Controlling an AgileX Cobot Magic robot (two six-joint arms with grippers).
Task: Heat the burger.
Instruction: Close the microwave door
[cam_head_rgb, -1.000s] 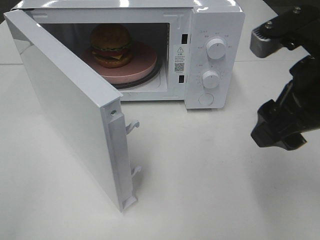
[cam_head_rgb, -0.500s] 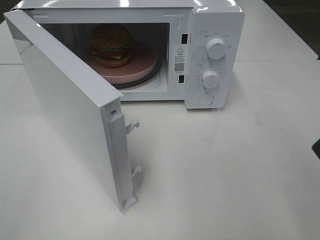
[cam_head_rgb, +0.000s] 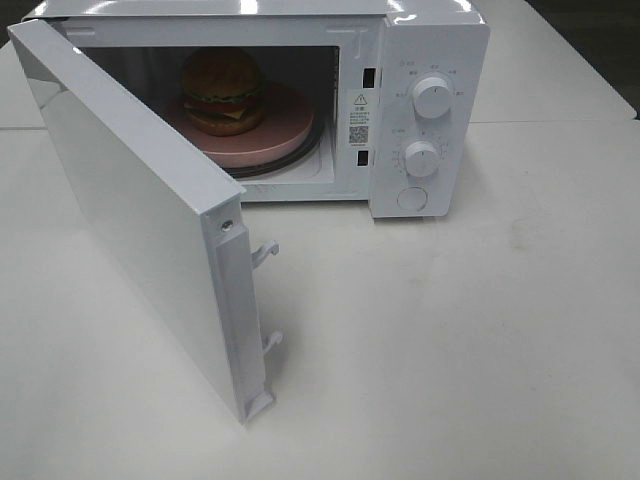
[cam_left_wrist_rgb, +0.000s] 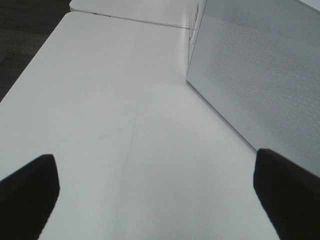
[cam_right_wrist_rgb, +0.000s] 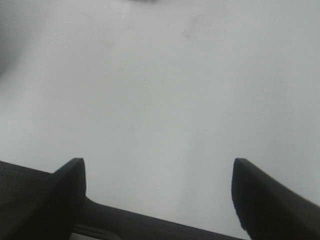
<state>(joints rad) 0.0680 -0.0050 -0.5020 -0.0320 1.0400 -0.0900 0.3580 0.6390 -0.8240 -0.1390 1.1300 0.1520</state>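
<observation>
The left fingers stood spread wide, about as far apart as they go, and gripped nothing. Only bare white bench showed between them. Ahead of them, off to the side of one finger, rose a white, finely dotted panel of the microwave. From that view it could not be told whether this was the swung-out door or a side wall. The panel stood on the bench, clear of both fingers.

The right fingers were also set wide apart and held nothing. Between and beyond them lay plain bench, blurred, with a faint smudge farther ahead.

Neither pair of fingers showed in the high view, so both were well apart from the burger. The burger sat upright inside the microwave on a round pink plate, on the part of the plate nearer the door hinge. The plate rested on a dark-rimmed turntable on the cavity floor.

The door hung wide open, hinged on the side where the left fingers work. Its free edge reached out over the bench, and two latch hooks stuck out from that edge. On the right fingers' side of the cavity was the control panel, with an upper dial, a lower dial and a round button beneath them. The bench in front of the microwave was white and matte.
</observation>
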